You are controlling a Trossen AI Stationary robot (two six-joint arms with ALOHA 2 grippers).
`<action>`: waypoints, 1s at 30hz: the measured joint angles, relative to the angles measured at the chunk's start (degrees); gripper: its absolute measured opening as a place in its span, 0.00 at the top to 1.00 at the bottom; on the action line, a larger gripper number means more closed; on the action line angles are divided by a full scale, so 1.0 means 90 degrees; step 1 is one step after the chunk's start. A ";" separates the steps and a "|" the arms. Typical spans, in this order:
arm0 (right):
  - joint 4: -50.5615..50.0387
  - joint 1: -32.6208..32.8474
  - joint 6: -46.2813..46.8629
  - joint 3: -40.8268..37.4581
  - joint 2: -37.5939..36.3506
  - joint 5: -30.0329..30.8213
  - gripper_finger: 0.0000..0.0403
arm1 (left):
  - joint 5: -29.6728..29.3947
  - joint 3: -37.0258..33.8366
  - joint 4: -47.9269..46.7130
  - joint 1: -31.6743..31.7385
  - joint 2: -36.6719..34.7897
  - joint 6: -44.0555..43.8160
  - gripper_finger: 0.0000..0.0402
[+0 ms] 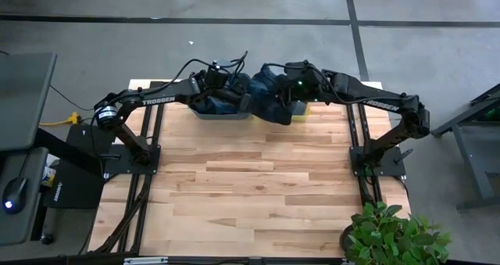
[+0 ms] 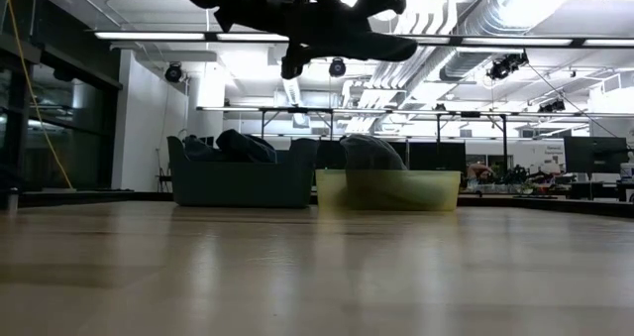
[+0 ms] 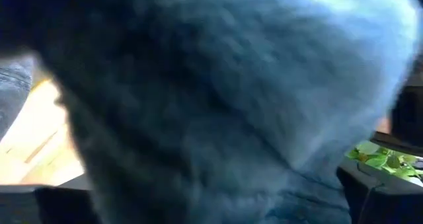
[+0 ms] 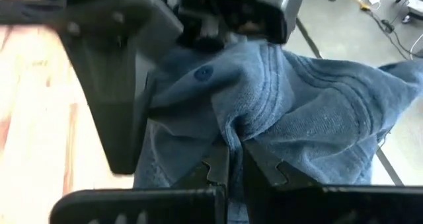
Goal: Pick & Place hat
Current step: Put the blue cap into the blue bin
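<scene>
A blue terry-cloth hat (image 1: 269, 102) hangs in the air between both arms over the table's far edge, above the two bins. In the low view the hat (image 2: 342, 41) is a dark shape well above the table. My right gripper (image 4: 234, 164) is shut on it. My left gripper (image 1: 234, 87) is right against the hat from the left. The hat's cloth (image 3: 231, 105) fills the left wrist view. In the right wrist view the left gripper (image 4: 112, 85) stands just beyond the hat (image 4: 317, 118). My right gripper pinches only a thin bit of the hat's cloth (image 4: 232, 133) between its two fingers. The hat is lifted clear of the table and bins, and its loose cloth spreads out past the fingers.
A grey-blue bin (image 2: 243, 182) with dark hats in it and a yellow-green bin (image 2: 388, 189) with one hat inside stand side by side at the far edge. Bare wood (image 1: 250, 187) lies toward the near edge. A potted plant (image 1: 391, 234) is at the near right corner.
</scene>
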 joint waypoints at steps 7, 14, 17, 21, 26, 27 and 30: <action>0.0203 -0.0005 0.0043 -0.0002 0.0000 -0.0044 0.97 | -0.0056 0.0000 -0.0093 0.0000 0.0000 0.0071 0.25; 0.0316 -0.0005 0.0081 -0.0002 0.0000 -0.0046 0.97 | -0.0437 -0.0002 -0.0428 0.0002 0.0000 0.0253 0.36; 0.0339 -0.0005 0.0084 0.0001 0.0000 -0.0046 0.97 | -0.0516 -0.0002 -0.0427 0.0002 0.0000 0.0260 0.47; 0.0334 -0.0008 0.0084 -0.0001 0.0000 -0.0044 0.97 | -0.0558 -0.0002 -0.0426 0.0002 0.0000 0.0275 0.64; 0.0311 -0.0008 0.0084 -0.0002 0.0000 -0.0038 0.97 | -0.0451 -0.0002 -0.0378 0.0000 -0.0010 0.0495 0.90; 0.0294 -0.0010 0.0092 -0.0007 0.0002 -0.0015 0.97 | -0.0370 -0.0002 -0.0362 -0.0002 -0.0012 0.0517 0.94; 0.0295 -0.0015 0.0220 -0.0011 0.0005 0.0012 0.96 | -0.0345 -0.0002 -0.0302 -0.0005 -0.0019 0.0521 0.96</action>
